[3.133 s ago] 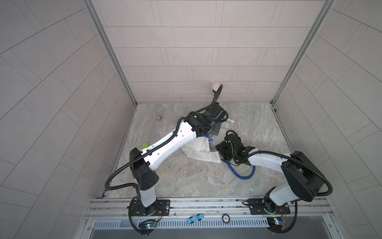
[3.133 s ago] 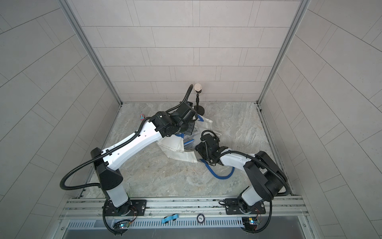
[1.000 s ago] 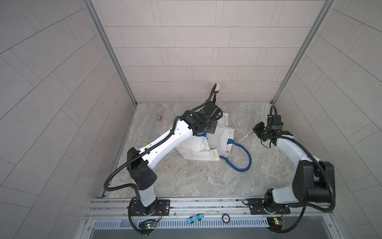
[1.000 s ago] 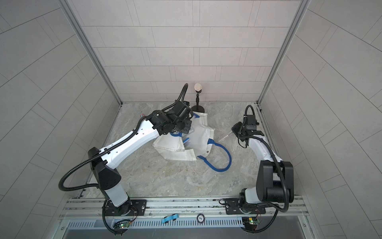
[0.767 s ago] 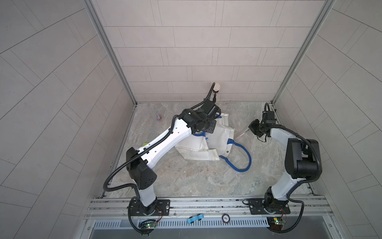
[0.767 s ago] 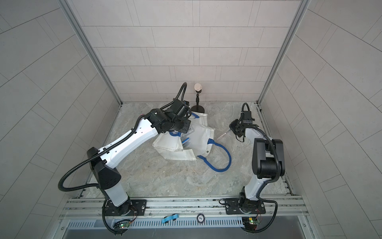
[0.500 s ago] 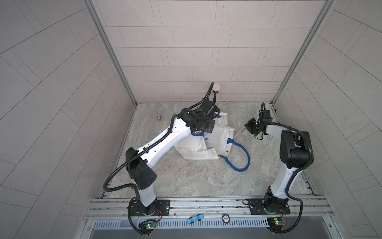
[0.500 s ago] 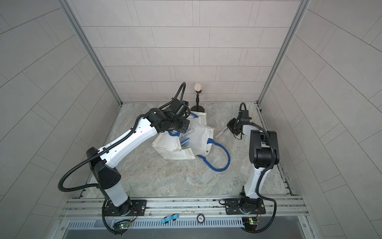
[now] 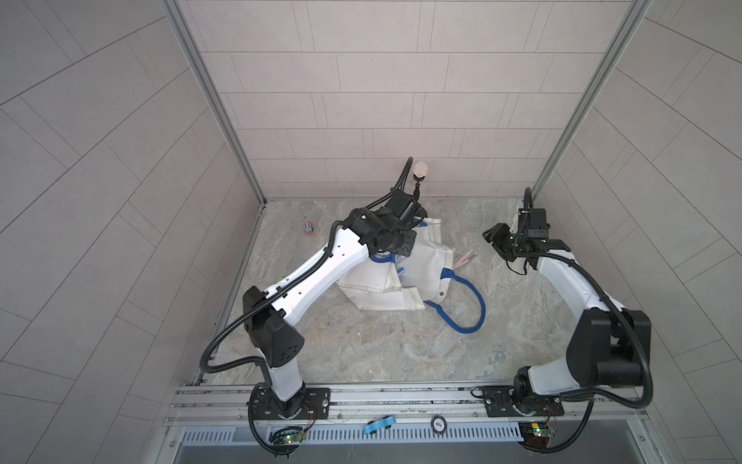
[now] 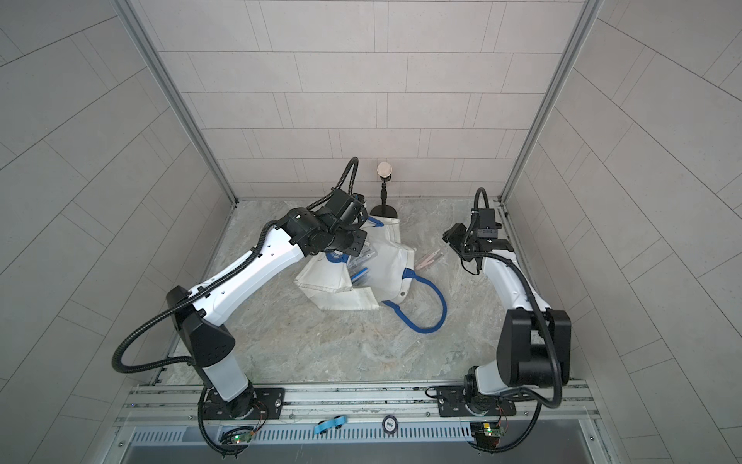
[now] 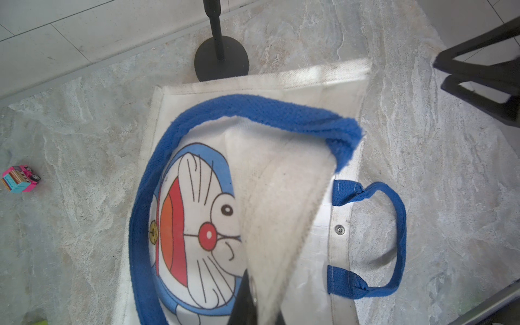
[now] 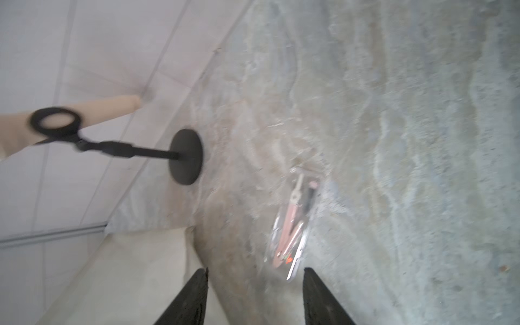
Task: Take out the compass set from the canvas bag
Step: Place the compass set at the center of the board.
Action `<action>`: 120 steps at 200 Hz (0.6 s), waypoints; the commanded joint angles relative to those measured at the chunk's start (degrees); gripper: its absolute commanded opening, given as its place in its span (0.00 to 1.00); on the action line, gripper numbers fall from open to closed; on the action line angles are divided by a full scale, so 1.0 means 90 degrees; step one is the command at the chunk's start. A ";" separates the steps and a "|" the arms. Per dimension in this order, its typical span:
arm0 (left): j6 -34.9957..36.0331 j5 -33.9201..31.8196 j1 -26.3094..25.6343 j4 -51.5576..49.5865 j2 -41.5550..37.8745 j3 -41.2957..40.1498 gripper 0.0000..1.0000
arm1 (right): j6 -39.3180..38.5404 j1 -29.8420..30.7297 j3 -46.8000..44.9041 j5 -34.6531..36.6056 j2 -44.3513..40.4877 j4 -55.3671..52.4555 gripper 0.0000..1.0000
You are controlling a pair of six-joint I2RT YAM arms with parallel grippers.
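Observation:
The white canvas bag (image 9: 381,277) (image 10: 385,261) lies crumpled mid-table, its cartoon cat print (image 11: 197,219) facing up in the left wrist view. My left gripper (image 9: 403,241) (image 11: 253,298) is shut on the bag's canvas edge near the mouth and holds it raised. The compass set (image 9: 464,257) (image 10: 429,257) (image 12: 292,222), pinkish in a clear sleeve, lies flat on the table just right of the bag. My right gripper (image 9: 496,237) (image 12: 254,274) hovers open a little right of it, with nothing between its fingers.
A black stand with a beige top (image 9: 420,172) (image 12: 185,156) rises at the back wall behind the bag. A small pink toy car (image 9: 308,228) (image 11: 19,179) sits at the back left. One blue handle (image 9: 478,297) loops out front-right of the bag.
My right gripper has opened and let go of the compass set, which now lies on the table beside the bag. The left gripper keeps its hold on the bag.

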 commanded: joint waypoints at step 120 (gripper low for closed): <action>-0.0333 0.0093 -0.0078 -0.0042 -0.0081 0.0063 0.00 | 0.2354 0.3901 -0.0902 0.0800 0.0887 0.1891 0.53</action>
